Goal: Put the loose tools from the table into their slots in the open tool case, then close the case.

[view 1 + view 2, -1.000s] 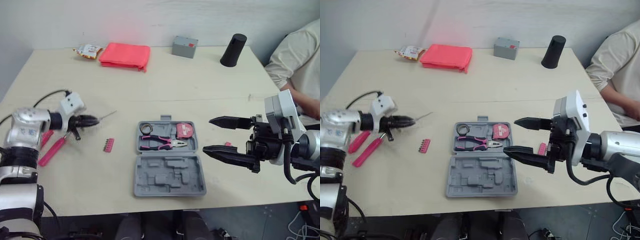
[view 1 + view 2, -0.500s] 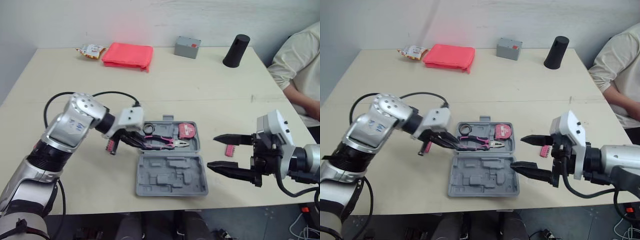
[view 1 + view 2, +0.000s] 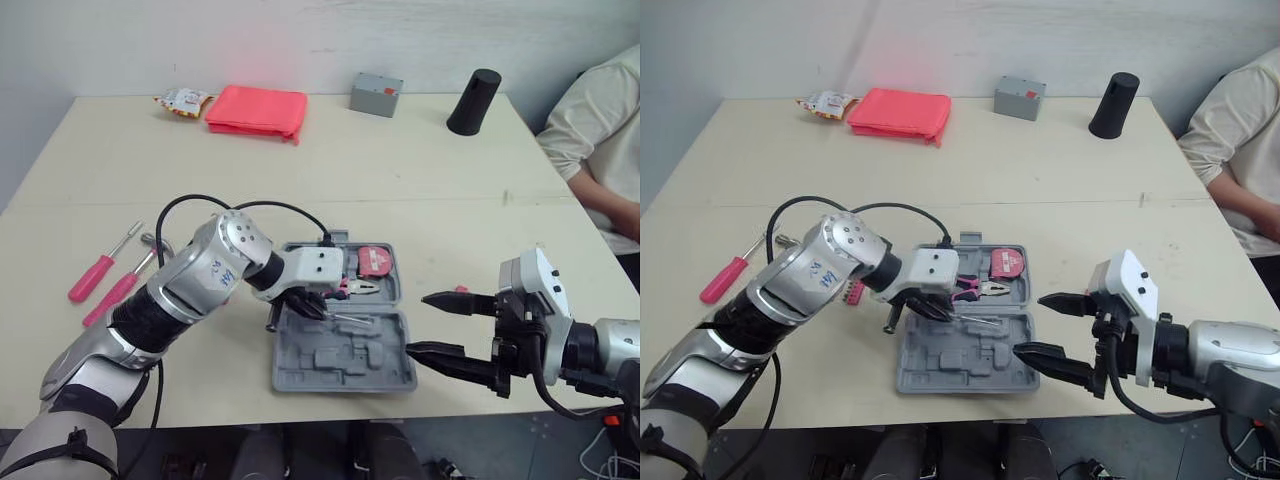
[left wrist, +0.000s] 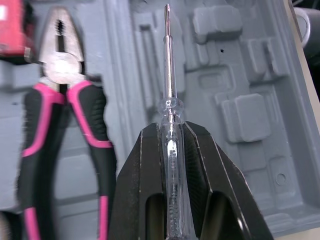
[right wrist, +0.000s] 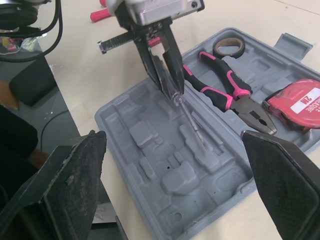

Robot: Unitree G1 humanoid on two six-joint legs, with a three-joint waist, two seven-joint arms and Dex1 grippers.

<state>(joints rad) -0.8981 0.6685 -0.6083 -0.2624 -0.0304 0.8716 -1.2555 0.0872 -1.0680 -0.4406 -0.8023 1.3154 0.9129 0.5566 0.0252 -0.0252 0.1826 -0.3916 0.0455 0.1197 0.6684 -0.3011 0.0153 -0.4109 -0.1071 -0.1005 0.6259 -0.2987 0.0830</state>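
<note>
The open grey tool case (image 3: 385, 375) lies in the middle of the table. Its upper half holds pink-handled pliers (image 4: 60, 115), a red tape measure (image 3: 372, 260) and a tape roll (image 5: 229, 47). My left gripper (image 3: 312, 304) is shut on a clear-handled screwdriver (image 4: 169, 100), whose shaft lies just over the moulded slots of the lower half. My right gripper (image 3: 440, 326) hangs open to the right of the case, holding nothing. A pink-handled screwdriver and a pink-handled hammer lie at the far left. A pink bit holder (image 3: 852, 292) sits left of the case, and a small pink piece (image 3: 459, 291) beside the right gripper.
Along the far edge lie a snack packet (image 3: 180, 100), a folded red cloth (image 3: 255, 108), a grey box (image 3: 376, 94) and a black cup (image 3: 472, 100). A person (image 3: 600, 130) sits at the table's right side.
My left arm has swung right from the table's left side to over the case, carrying the clear screwdriver. The right gripper has moved down and a little toward the front edge and stayed open.
</note>
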